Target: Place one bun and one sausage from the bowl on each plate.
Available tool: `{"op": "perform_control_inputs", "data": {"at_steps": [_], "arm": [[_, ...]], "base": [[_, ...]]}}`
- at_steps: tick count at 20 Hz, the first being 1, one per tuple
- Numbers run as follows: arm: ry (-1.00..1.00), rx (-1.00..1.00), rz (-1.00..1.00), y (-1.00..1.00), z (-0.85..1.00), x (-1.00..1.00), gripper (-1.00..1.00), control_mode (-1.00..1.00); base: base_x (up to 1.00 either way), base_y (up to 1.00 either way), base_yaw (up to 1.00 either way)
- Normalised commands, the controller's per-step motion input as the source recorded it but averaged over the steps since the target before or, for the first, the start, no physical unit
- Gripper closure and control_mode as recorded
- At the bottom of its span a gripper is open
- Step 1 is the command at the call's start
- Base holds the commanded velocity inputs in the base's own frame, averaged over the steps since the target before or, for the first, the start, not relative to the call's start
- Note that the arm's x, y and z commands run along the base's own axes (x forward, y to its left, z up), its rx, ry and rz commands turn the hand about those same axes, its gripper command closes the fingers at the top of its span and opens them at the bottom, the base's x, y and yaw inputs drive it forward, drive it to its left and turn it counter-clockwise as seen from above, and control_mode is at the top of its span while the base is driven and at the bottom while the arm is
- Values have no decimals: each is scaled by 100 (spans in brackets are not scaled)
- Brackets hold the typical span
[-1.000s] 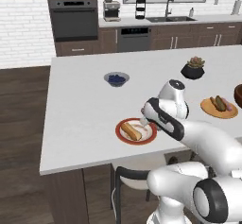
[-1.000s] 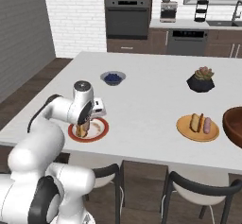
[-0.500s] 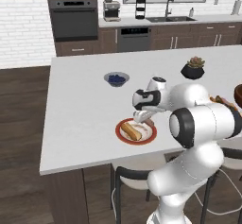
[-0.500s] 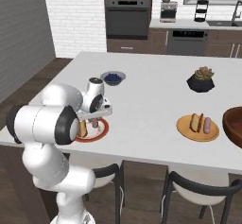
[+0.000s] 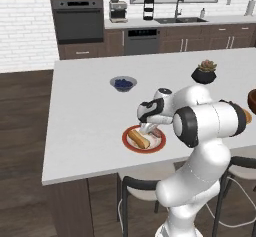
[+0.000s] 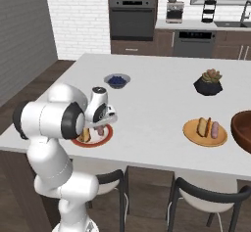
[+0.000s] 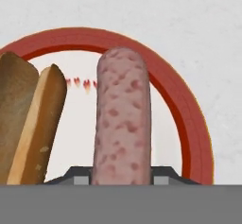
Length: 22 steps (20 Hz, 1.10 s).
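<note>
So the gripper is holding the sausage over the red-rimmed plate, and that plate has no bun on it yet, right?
Not quite. The gripper does hold the sausage over the red-rimmed plate, but a bun already lies on that plate beside it, as the hand view shows.

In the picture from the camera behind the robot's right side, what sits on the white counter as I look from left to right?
Red-rimmed plate with bun and sausage, under the gripper → small bowl of blueberries → potted plant → wooden plate with bun and sausage → dark wooden bowl at the right edge.
</note>
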Motion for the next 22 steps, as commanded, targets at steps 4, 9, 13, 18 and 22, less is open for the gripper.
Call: {"op": "perform_control_inputs", "data": {"at_steps": [4, 9, 13, 18, 22], "arm": [[-7, 0, 0, 0, -9, 0, -100, -100], [2, 0, 0, 8, 0, 2, -100, -100], [2, 0, 0, 0, 24, 1, -100, -100], [-5, -5, 0, 2, 91, 0, -100, -100], [-13, -4, 0, 0, 100, -24, -100, -100]], "base": [[0, 0, 0], [0, 0, 0], [0, 0, 0], [0, 0, 0], [0, 0, 0]]}}
